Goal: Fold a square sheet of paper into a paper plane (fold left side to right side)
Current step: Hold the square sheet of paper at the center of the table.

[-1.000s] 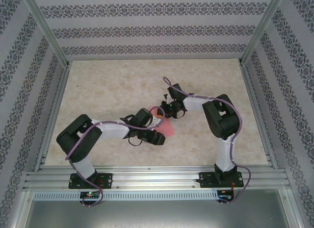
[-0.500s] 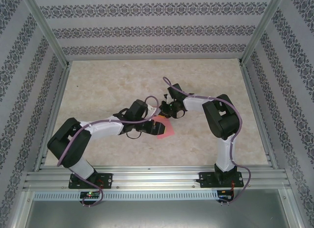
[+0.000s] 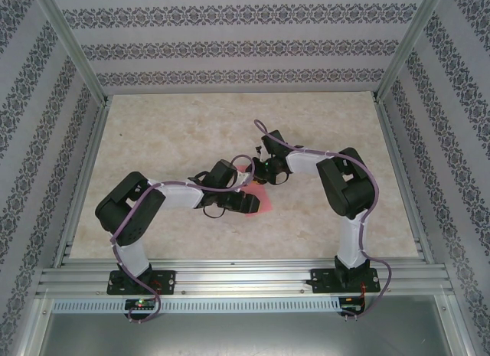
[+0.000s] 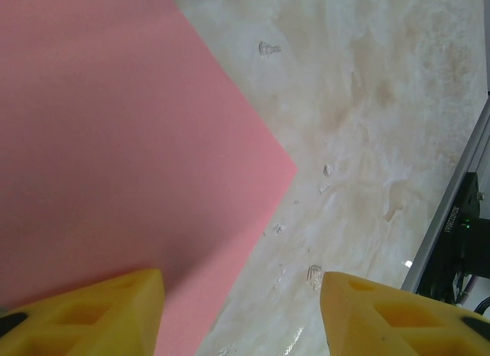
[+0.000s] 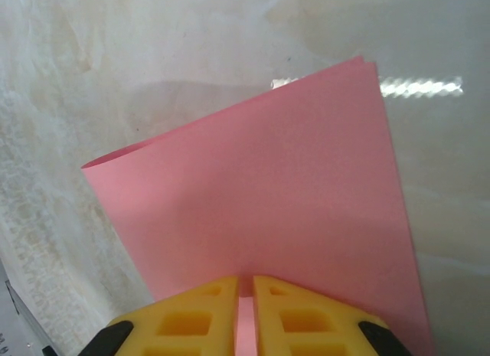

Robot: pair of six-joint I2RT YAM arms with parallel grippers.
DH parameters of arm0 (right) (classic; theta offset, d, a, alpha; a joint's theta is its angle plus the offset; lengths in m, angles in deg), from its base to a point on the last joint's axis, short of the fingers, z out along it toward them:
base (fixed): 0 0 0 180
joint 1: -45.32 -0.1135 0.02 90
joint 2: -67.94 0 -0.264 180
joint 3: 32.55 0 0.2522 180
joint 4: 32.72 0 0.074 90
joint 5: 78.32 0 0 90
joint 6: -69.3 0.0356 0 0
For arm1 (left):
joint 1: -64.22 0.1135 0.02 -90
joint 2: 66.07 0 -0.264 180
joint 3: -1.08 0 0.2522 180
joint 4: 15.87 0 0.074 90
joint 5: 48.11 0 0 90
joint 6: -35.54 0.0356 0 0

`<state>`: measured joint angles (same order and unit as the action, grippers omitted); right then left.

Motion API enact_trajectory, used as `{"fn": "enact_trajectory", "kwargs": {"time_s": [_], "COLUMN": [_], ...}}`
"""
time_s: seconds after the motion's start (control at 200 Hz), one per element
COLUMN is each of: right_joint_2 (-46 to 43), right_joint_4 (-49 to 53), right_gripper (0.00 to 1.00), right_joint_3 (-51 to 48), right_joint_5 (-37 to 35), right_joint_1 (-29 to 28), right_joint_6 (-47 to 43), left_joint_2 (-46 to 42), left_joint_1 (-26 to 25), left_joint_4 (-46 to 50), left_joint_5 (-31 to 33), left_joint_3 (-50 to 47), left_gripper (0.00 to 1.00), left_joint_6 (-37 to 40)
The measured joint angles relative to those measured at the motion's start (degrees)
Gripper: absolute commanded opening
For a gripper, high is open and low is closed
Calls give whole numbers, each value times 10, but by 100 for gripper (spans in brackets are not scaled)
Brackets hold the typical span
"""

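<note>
My right gripper (image 5: 245,285) rests on the pink paper (image 5: 268,180) at lower centre of its view, jaws nearly shut, to keep the 2 folded layers aligned. My left gripper (image 4: 239,295) hangs half open and empty over the paper's corner, placed, I judge, to press the crease onto the table (image 4: 367,103).

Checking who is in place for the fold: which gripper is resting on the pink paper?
The right gripper: its yellow fingers are resting on the paper. The left gripper stands half open, gripping nothing.
</note>
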<state>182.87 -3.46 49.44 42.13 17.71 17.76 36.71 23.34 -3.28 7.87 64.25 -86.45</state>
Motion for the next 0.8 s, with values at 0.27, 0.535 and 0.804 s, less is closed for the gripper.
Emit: {"fn": "enact_trajectory", "kwargs": {"time_s": [0.27, 0.535, 0.804], "right_joint_2": [-97, -241, -300], "right_joint_4": [26, 66, 52], "right_gripper": [28, 9, 4], "right_joint_3": [0, -87, -241], "right_joint_5": [-11, -12, 42], "right_joint_1": [33, 81, 68], "right_joint_6": [-10, -45, -23], "left_joint_2": [0, 2, 13], "left_joint_1": [0, 0, 0], "left_joint_4": [2, 29, 56], "left_joint_5": [0, 4, 4], "left_joint_3": [1, 14, 35], "left_gripper": [57, 57, 57], "left_joint_6": [2, 11, 22]}}
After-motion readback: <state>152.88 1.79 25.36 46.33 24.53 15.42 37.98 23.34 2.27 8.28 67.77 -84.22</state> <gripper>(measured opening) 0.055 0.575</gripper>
